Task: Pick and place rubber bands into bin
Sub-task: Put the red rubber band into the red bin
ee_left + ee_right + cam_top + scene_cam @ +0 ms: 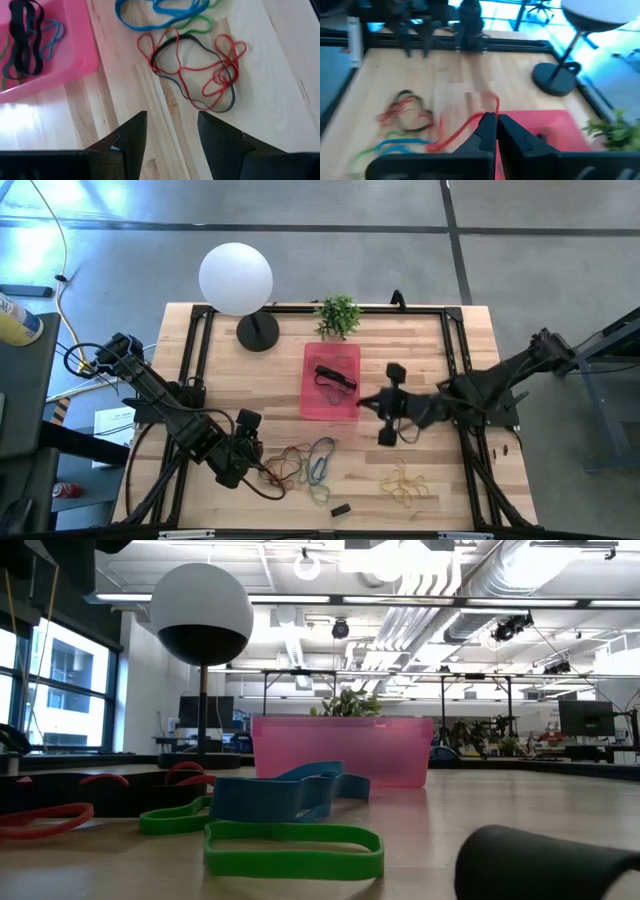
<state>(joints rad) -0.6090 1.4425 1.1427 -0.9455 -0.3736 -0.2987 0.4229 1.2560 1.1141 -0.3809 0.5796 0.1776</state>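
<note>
The pink bin [309,402] sits mid-table and holds a black rubber band [335,377]. My right gripper [366,402] is at the bin's right near corner, raised and shut on a red rubber band [462,127]. My left gripper [171,131] stands open above the table's near left. Nothing is between its fingers, and it points toward a tangle of red and black bands [200,70]. Blue and green bands [320,460] lie flat beside that tangle. Yellow bands [405,485] lie near the front right. My right gripper pinches the red rubber band at one spot of its loop [489,114] between its two fingertips. The fingers slant downward from the table's right side. The band trails slack below and beside the tips, over the wood next to the bin [545,125]. I cannot tell whether its lower end touches the table.
A white globe lamp [236,278] on a black base and a small green plant [338,315] stand at the far edge behind the bin. A small black block [340,508] lies near the front edge. A black frame runs along the table's sides.
</note>
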